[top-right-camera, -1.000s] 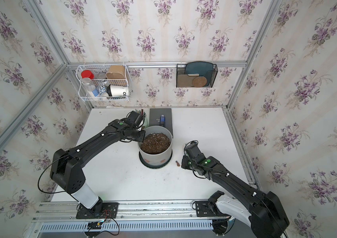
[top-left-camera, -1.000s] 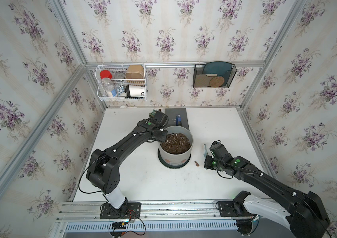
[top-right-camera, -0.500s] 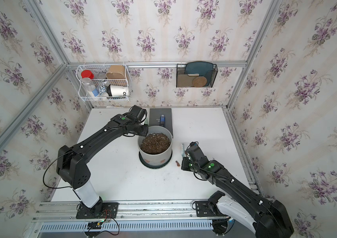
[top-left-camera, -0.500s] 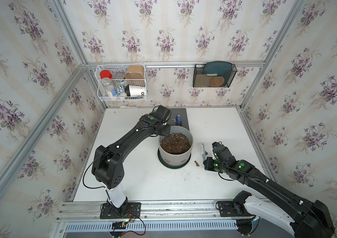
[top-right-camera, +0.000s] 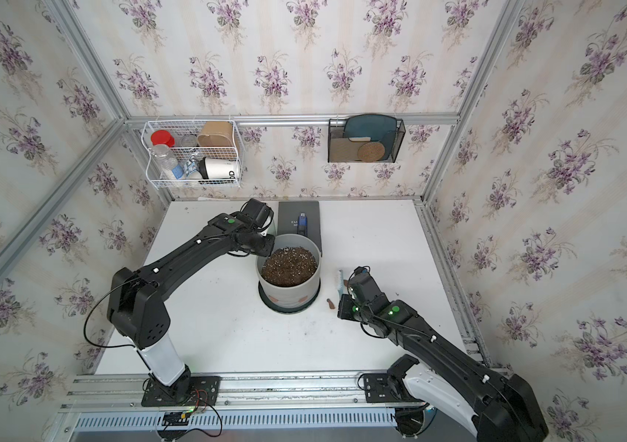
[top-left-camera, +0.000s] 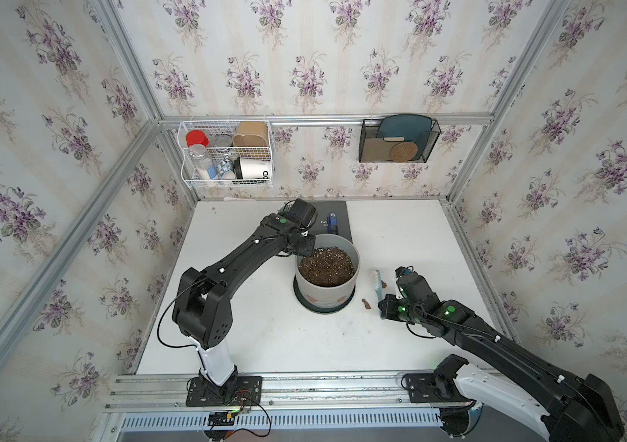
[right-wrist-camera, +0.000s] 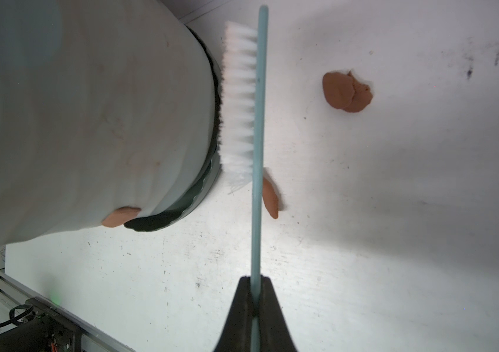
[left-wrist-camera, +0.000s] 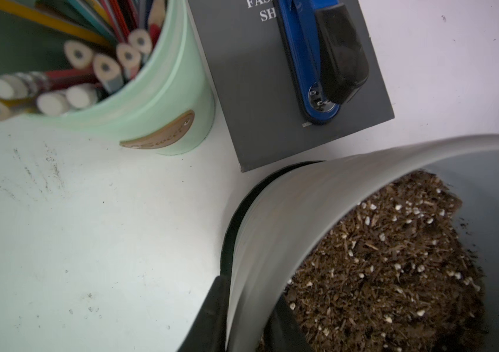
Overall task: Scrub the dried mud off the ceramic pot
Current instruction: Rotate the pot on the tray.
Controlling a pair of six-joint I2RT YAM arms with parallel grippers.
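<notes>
Tabletop scrubbing job, judged partly done. Nearest the front, the right gripper point(right-wrist-camera: 255, 279) is clamped on the thin handle of a pale-blue brush point(right-wrist-camera: 256, 152). Its white bristles face the ceramic pot point(top-left-camera: 326, 294), just beside its lower wall and black saucer point(right-wrist-camera: 150, 224); contact is unclear. Two loose flakes point(right-wrist-camera: 347, 91) of reddish clay lie on the white table point(top-left-camera: 266, 325) near the brush, so some mud seems already off. Dried mud point(right-wrist-camera: 120, 217) is stuck low on the pot's near wall, so scrubbing is left. The pot stands mid-table, full of soil point(top-left-camera: 326, 266). At its left rim the left gripper point(left-wrist-camera: 248, 301) pinches the wall, one finger outside, one inside. Beyond are a pencil cup point(left-wrist-camera: 156, 100), grey book point(left-wrist-camera: 257, 91) and blue stapler point(left-wrist-camera: 327, 61).
</notes>
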